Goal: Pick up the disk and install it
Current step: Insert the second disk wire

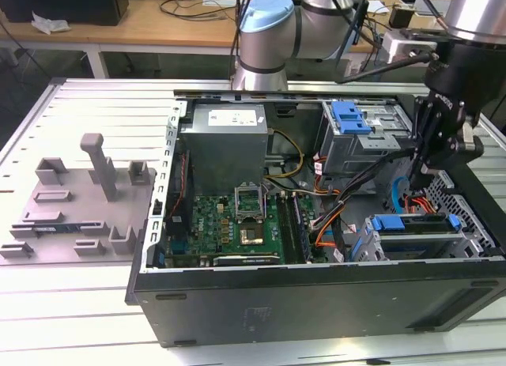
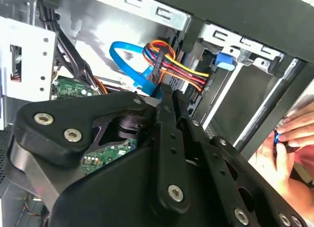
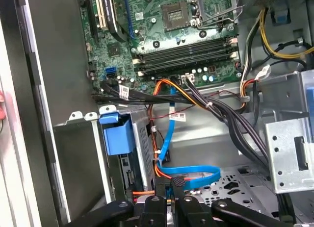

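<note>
- Silver metal with a blue bracket along its upper edge, the disk (image 1: 417, 238) lies in the bay at the lower right of the open computer case (image 1: 316, 303) in the exterior view.
- The case stands on a slatted surface (image 1: 79, 311), with a grey fixture (image 1: 87, 200) at the frame's left.
- At the right of this frame the claw (image 1: 423, 180) hangs inside the case, just above the disk and apart from it.
- In the second wrist view the claw (image 2: 167, 97) fills the lower frame, its fingers nearly closed with a blue ribbon cable pinched between them.
- Beyond the tips are the rest of the blue ribbon cable (image 2: 128, 65) and a bundle of coloured wires (image 2: 181, 65); a person's hand (image 2: 289, 136) is at the right edge.
- In the first wrist view the claw (image 3: 174, 182) sits at the bottom centre, tips slightly apart, with the blue ribbon cable (image 3: 194, 174) between them.
- A blue plastic tab (image 3: 117, 134) juts from a drive cage at the lower left, and the motherboard (image 3: 162, 36) spans the top.
- Judging from this, the disk looks already seated, so the work stands at the installing end.
- Any further motion calls for clearing the cables without snagging.
</note>
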You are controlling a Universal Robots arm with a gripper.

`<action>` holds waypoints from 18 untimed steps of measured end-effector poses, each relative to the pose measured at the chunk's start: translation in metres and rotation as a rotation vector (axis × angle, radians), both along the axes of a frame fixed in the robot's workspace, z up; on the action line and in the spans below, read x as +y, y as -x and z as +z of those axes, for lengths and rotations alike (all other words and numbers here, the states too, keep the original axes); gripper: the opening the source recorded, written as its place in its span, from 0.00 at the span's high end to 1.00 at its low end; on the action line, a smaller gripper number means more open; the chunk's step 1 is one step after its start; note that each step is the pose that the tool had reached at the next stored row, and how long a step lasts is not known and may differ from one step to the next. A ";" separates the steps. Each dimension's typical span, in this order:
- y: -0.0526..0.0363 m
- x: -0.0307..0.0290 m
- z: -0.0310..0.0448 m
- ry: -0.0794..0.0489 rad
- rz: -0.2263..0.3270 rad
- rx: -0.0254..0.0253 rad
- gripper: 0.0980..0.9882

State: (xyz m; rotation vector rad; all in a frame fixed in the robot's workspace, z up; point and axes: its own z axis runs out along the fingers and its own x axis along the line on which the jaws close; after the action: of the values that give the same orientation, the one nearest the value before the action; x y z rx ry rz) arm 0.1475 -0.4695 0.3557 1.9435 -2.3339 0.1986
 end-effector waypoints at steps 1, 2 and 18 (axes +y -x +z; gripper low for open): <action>0.0015 -0.0030 0.0000 -0.008 0.001 0.0000 0.93; 0.0029 -0.0059 0.0000 -0.015 0.002 0.0000 0.93; 0.0078 -0.0343 0.0001 -0.088 0.106 -0.0015 0.93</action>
State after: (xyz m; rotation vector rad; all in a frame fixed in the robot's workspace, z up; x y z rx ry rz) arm 0.1397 -0.5038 0.3558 2.1107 -2.2784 0.1075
